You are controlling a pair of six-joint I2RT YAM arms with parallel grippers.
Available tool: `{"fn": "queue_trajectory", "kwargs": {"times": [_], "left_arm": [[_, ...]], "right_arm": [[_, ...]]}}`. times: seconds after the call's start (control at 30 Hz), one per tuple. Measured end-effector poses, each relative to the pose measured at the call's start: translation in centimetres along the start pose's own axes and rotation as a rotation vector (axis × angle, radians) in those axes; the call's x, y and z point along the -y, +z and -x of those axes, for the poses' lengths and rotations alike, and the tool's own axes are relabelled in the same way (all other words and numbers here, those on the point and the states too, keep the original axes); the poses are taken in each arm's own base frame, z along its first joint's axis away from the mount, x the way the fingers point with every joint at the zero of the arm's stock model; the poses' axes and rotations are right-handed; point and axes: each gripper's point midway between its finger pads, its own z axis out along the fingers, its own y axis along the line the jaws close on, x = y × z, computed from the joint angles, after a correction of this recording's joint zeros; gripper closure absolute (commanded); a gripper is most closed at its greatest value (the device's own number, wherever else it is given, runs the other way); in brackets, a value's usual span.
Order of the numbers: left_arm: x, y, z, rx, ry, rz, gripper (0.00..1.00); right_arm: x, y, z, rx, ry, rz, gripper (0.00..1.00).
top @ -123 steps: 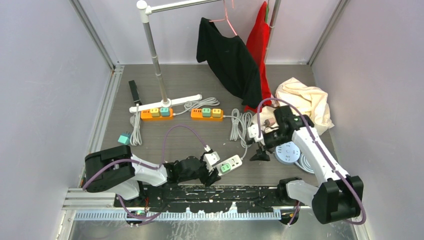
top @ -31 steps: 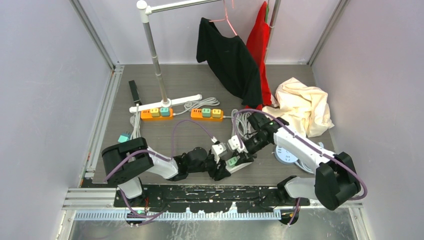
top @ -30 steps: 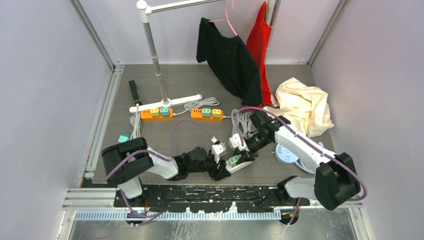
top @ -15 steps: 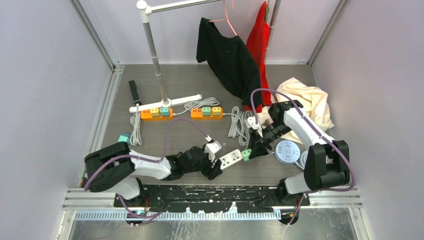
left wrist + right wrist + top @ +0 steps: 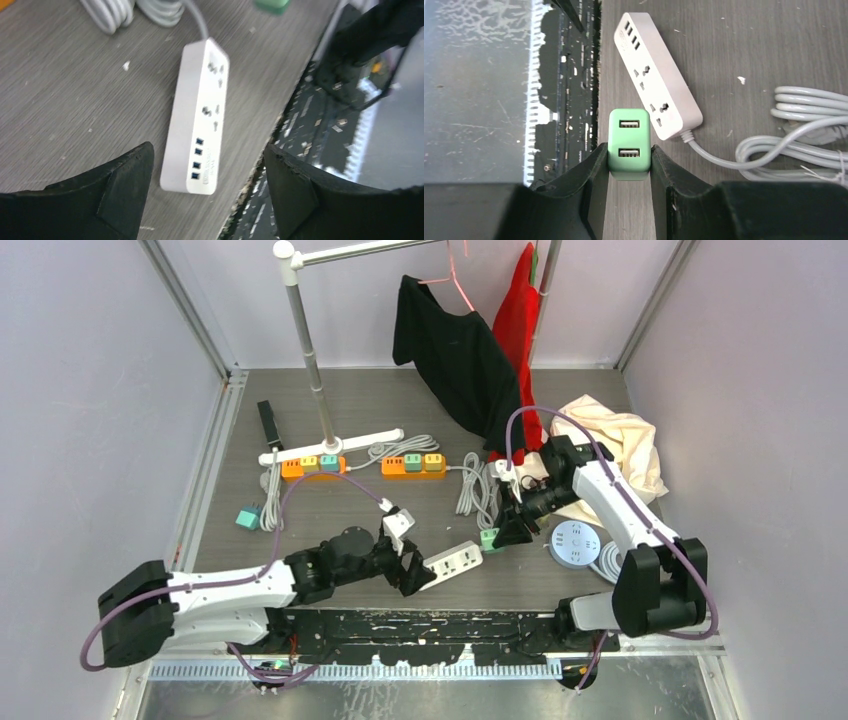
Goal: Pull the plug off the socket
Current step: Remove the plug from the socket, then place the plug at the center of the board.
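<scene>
a green plug [image 5: 629,144], a boxy adapter with two usb ports on its face, sits clamped between the narrowly parted fingers of the right gripper [image 5: 498,534], lifted just clear of the white socket strip [image 5: 452,562] near the front edge of the table [image 5: 330,515]. the left gripper [image 5: 207,156] hangs over the strip, fingers spread wide, holding nothing. both wrist views show the strip's grey cord [image 5: 724,159] running to a coil. the left wrist view shows four blue usb ports at the strip's end.

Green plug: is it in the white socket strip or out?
Out: the right claw grips the green plug clear of the white socket strip, which lies bare.
</scene>
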Motion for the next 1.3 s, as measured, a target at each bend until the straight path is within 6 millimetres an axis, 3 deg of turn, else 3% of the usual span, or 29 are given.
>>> {"fn": "queue_trajectory", "kwargs": {"times": [0.17, 0.37, 0.63, 0.83, 1.03, 1.3], "left_arm": [[2.3, -1.5, 3.2, 0.130, -0.060, -0.108, 0.21], [4.5, -1.8, 4.7, 0.178, -0.110, -0.219, 0.22], [6.4, 1.7, 6.2, 0.159, -0.197, -0.285, 0.25], [6.8, 4.2, 7.9, 0.160, -0.224, -0.280, 0.35], [6.9, 5.2, 7.9, 0.144, -0.244, -0.277, 0.42], [8.0, 6.0, 8.1, 0.146, -0.262, -0.335, 0.58]], "right_arm": [[-1.2, 0.2, 0.2, 0.021, -0.020, 0.079, 0.97], [-1.9, 0.2, 0.7, 0.054, -0.027, 0.097, 0.97], [-3.2, 0.1, 2.5, 0.112, 0.014, 0.145, 0.97], [-3.9, 0.3, 3.4, 0.127, 0.081, 0.214, 0.97], [-4.3, 0.4, 3.4, 0.125, 0.109, 0.242, 0.97], [-4.5, 0.5, 3.4, 0.125, 0.103, 0.250, 0.95]]}}
